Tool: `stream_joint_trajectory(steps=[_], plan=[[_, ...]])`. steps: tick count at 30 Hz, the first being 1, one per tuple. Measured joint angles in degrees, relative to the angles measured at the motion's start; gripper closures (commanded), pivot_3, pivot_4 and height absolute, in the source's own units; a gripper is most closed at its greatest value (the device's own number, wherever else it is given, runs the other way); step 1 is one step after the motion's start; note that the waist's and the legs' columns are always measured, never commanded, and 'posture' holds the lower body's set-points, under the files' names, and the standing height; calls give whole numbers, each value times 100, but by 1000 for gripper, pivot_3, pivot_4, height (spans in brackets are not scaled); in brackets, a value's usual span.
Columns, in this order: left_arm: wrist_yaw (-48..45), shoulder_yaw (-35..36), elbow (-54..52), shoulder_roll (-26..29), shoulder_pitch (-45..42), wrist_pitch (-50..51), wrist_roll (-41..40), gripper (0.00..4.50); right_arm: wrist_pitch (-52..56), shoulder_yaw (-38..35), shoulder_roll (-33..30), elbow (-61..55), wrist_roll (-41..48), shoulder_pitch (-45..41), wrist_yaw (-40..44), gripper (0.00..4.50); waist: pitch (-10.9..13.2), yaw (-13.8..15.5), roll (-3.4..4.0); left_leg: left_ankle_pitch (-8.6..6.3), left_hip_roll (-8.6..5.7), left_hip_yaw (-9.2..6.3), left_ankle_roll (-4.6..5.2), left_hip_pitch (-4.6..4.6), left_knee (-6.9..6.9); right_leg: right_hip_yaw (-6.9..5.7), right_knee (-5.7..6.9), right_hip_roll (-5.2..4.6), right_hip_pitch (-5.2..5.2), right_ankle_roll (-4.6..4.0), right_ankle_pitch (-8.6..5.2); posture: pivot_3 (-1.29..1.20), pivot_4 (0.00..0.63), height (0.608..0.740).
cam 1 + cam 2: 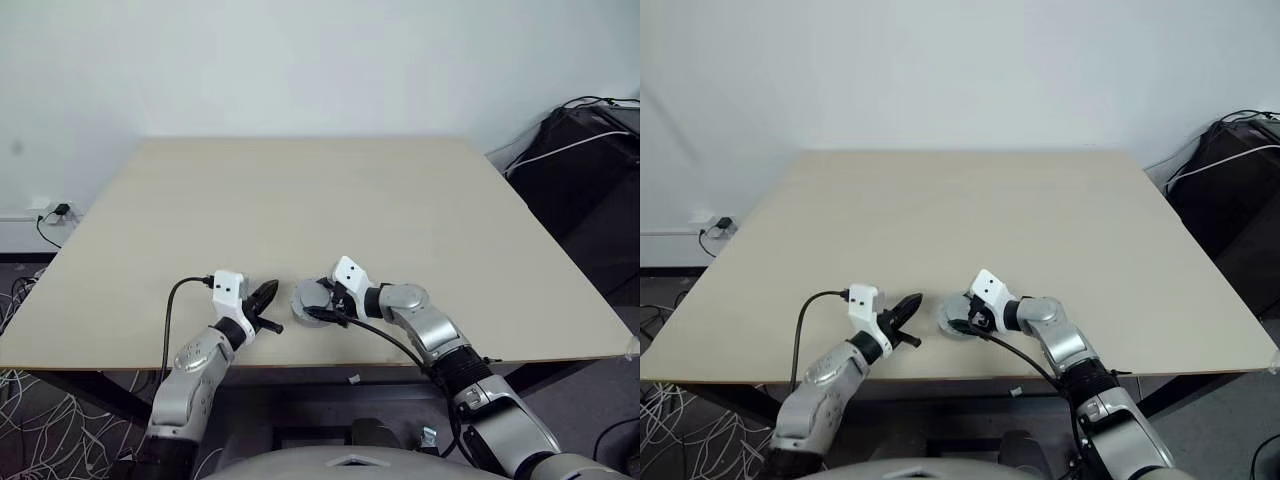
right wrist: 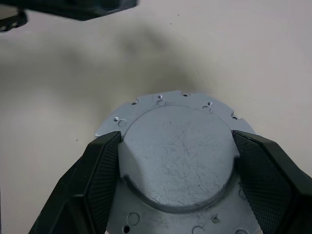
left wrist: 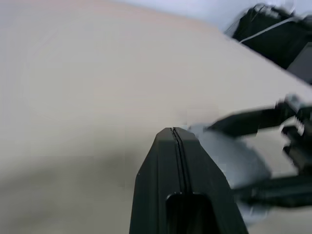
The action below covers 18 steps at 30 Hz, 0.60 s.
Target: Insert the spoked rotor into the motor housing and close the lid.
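A: What surface carries the work?
B: A pale beige table point(image 1: 330, 210) with a plain, matte top, set against a white wall point(image 1: 300, 60). At the robot's left, a wall socket point(image 1: 48, 208) with a plug sits low on the wall; cables lie on the patterned floor point(image 1: 40, 420) beneath. At the right, a black bag point(image 1: 585, 160) with white cords stands beside the table.

A: Where is the metal part?
B: A round silver-grey metal part point(image 2: 178, 156) lies flat on the table near its front edge. Its top is a smooth raised disc above a wider notched flange with small holes. Whether this is the rotor, the housing or the lid cannot be told.

A: How do the tools stand?
B: The right gripper point(image 1: 322, 300) grasps that part, one black finger point(image 2: 92, 180) pressed against each side of the raised disc. The left gripper point(image 1: 264, 298) is clenched with nothing between its fingers, just beside the part and apart from it.
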Motion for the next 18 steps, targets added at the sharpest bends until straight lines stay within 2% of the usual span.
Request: stream_joint_trajectory(steps=[9,18], plan=[[-225,425,907,205,-1098,1423,-581,4500,33,1,62,-26,-4,23,-93,1229,8,-21,-13,11,-5,-12,-13,10,1,-1,9,15,5,15,-5,0,0,740],[-684,307,1533,296,-1641,2184,-684,4500,49,8,76,-82,-4,59,-151,1229,11,-33,-16,14,-3,-18,-19,10,0,0,8,18,5,10,-2,0,0,740]])
